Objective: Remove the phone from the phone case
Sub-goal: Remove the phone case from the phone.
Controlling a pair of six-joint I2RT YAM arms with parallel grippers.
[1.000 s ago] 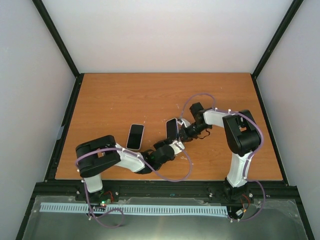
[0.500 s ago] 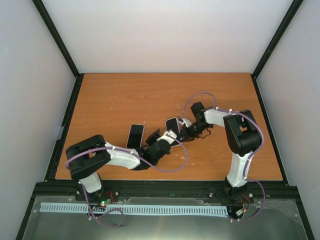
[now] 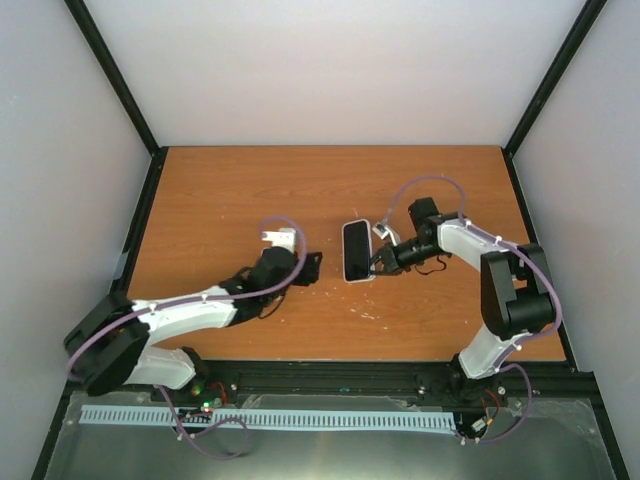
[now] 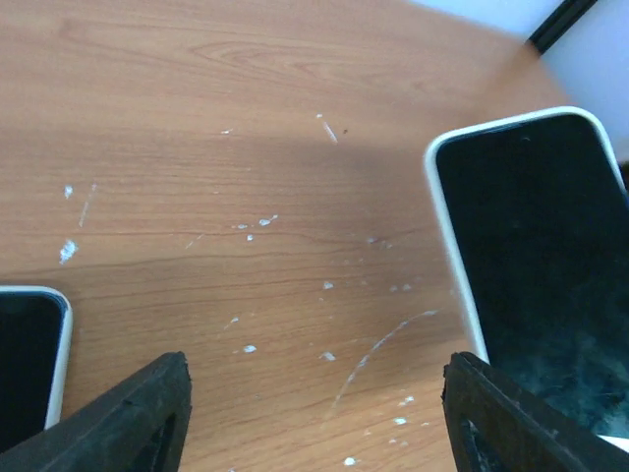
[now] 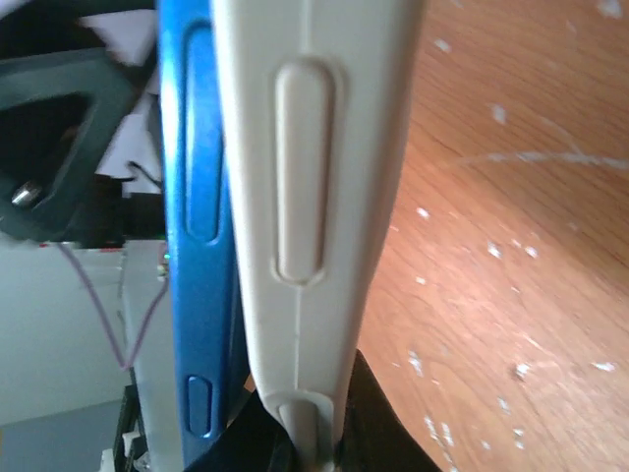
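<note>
The phone in its white case [image 3: 357, 250] is held up over mid-table, black screen up. In the right wrist view the white case edge [image 5: 314, 197] fills the middle, and the blue phone side [image 5: 201, 197] sits just left of it. My right gripper [image 3: 381, 259] is shut on the case's right edge; its black fingers clamp the lower case edge in the right wrist view [image 5: 305, 438]. My left gripper [image 3: 312, 267] is open and empty, well above bare wood left of the phone. In the left wrist view [image 4: 324, 423] the cased phone [image 4: 536, 256] lies beside its right finger.
A second phone with a white rim [image 4: 28, 364] lies just left of my left gripper; my left wrist hides it in the top view. The orange-brown table [image 3: 220, 200] is scuffed with white marks. Black frame rails [image 3: 330, 372] edge it.
My left gripper has let go of the phone, opened and swung left over the second phone. My right gripper has carried the cased phone slightly right and kept its hold.
</note>
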